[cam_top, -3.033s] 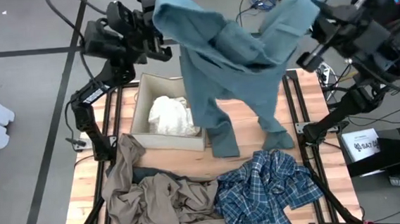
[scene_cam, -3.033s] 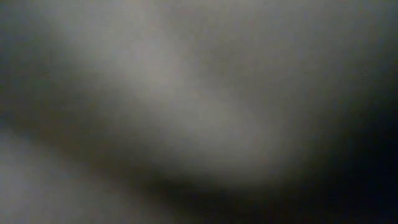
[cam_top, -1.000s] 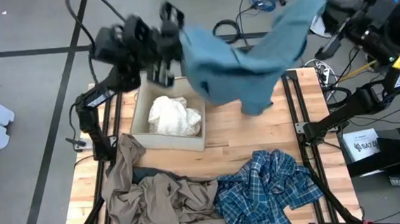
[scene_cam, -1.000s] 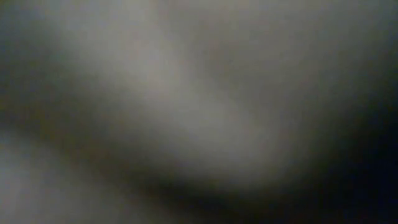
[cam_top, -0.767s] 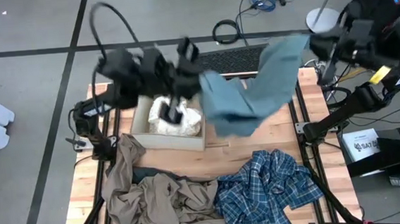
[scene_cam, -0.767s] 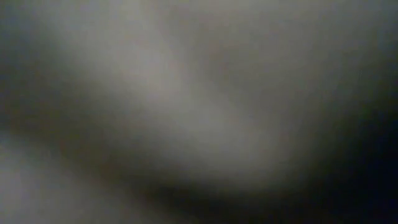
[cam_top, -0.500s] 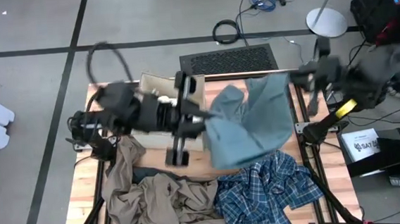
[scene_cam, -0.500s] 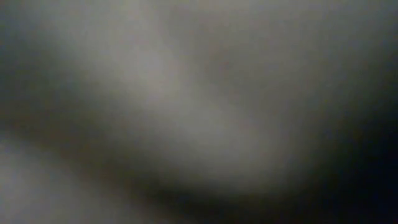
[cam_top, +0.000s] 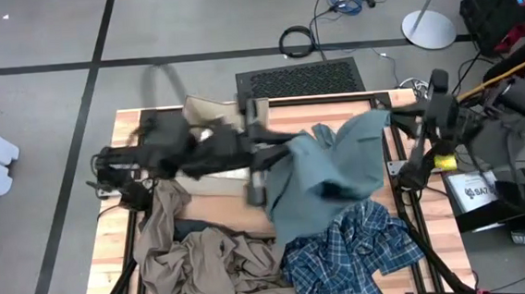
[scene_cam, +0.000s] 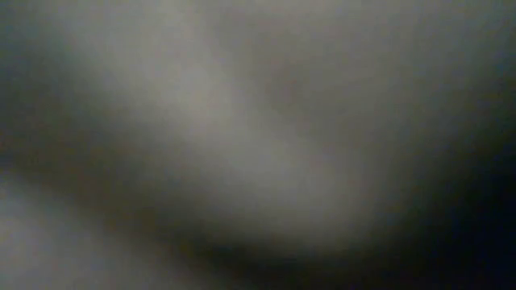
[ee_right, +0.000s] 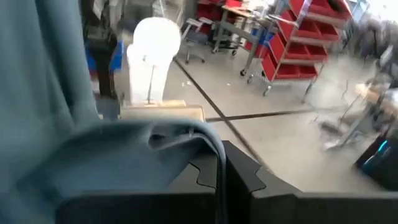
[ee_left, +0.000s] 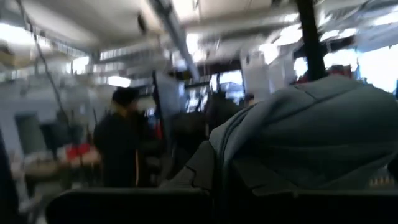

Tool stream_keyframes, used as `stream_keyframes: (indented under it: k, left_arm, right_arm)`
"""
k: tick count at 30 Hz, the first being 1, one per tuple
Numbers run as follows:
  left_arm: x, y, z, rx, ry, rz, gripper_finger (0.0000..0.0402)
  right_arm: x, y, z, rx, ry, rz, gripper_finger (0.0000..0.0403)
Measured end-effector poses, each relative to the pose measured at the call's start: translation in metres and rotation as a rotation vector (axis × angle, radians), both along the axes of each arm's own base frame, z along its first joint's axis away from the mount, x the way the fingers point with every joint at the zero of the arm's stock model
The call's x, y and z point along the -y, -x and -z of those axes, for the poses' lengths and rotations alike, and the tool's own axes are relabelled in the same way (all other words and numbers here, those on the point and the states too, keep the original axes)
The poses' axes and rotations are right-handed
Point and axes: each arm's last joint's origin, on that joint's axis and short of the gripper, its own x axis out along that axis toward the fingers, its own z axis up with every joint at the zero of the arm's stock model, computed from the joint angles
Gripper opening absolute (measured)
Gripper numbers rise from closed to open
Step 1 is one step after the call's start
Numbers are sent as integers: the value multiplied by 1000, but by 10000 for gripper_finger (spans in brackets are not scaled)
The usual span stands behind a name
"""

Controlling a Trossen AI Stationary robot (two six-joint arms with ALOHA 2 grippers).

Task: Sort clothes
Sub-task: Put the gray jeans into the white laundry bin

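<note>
Both your end effectors are clamped shut on the soft teal-grey garment (cam_top: 325, 175).

Left end effector (cam_top: 265, 151) and right end effector (cam_top: 400, 119) pinch its corners; the limp cloth sags between them above the wooden bench (cam_top: 229, 205), beside the crumpled plaid garment (cam_top: 344, 257). The wrist views show the folds draped over the fingers; the low view is blurred.

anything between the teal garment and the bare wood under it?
Partly. The teal garment, gripped by the left gripper and right gripper, hangs over bare table, but its lower edge overlaps the plaid shirt. Nothing else visible.
</note>
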Motion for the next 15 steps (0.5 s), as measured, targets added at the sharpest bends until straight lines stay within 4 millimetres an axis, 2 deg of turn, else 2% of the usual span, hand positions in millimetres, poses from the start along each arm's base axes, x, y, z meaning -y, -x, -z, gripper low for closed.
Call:
stream_keyframes:
  k: [3, 8, 11, 15]
  left_arm:
    - [-14, -28, 24, -109, 33, -34, 17]
    - [-33, -73, 63, -228, 38, -72, 17]
    - [-54, -89, 81, -300, 29, -162, 17]
    - [-94, -99, 104, -448, 72, -257, 17]
  right_arm:
    - [3, 0, 11, -5, -49, -8, 0]
    - [18, 7, 48, -28, -110, 98, 0]
    - [30, 13, 78, -41, -156, 192, 0]
    - [45, 24, 113, -7, -228, 295, 0]
